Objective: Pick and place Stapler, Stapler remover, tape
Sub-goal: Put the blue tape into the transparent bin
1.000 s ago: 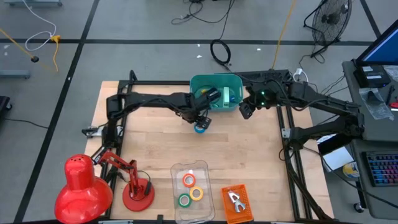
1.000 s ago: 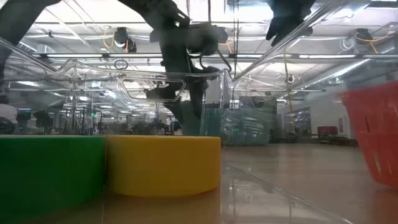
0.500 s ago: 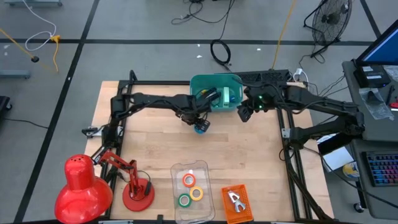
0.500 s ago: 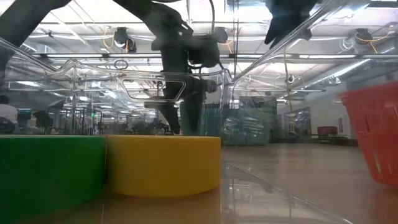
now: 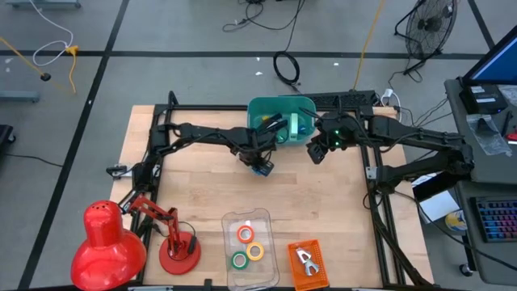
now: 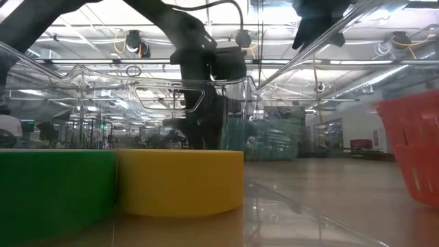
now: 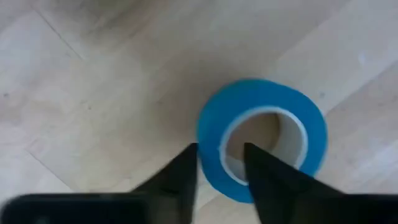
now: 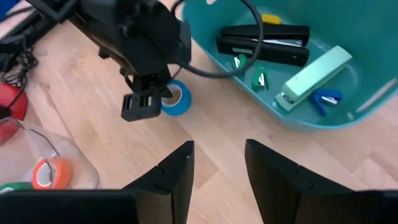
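Beside the teal bin (image 5: 279, 109), my left gripper (image 7: 221, 163) is closing on the blue tape roll's (image 7: 261, 140) wall on the table (image 5: 323, 202); my right gripper (image 8: 217, 165) hovers open nearby

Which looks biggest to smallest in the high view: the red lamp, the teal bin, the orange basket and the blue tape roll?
1. Red lamp, counting shade, arm and base.
2. Teal bin, though the arms cover part of it, so the gap to the lamp is unsure.
3. Orange basket, cut off by the picture's edge.
4. Blue tape roll, clearly smallest.
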